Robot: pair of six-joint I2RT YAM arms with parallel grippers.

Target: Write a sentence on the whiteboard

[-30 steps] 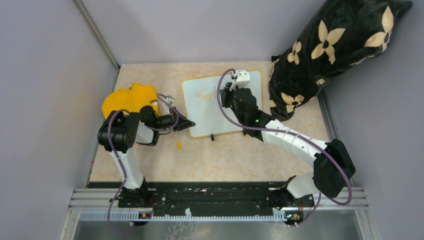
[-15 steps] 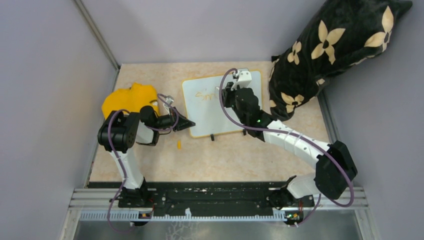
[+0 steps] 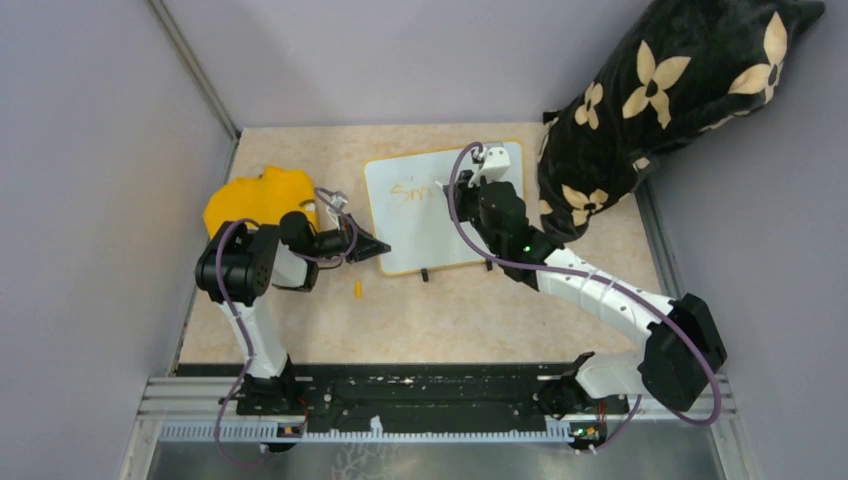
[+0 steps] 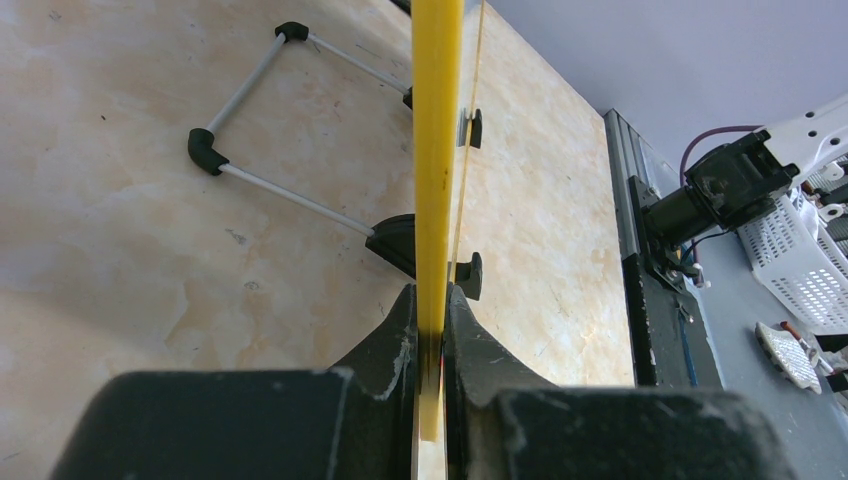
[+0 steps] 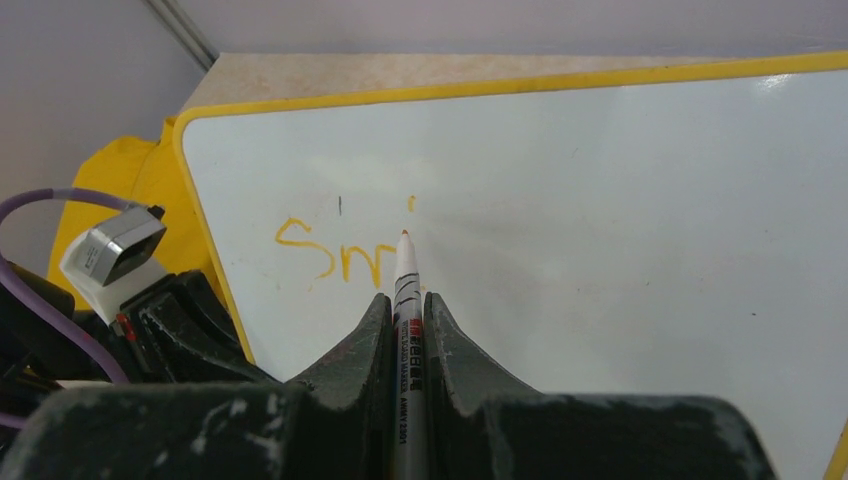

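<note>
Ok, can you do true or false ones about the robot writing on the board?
1. The right tool grips a marker. True.
2. The left tool is open and empty. False: it is shut on the whiteboard edge.
3. The sentence is blue. False: it is orange, with only "Smi" written so far.
4. A yellow cloth lies left of the whiteboard. True.

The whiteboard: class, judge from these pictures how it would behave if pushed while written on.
The whiteboard looks thin and rigid, so it is probably light. Its slim wire stand suggests it could tip or slide easily, which is likely why the left pincer clamps its yellow edge. Its glossy face seems slippery.
</note>
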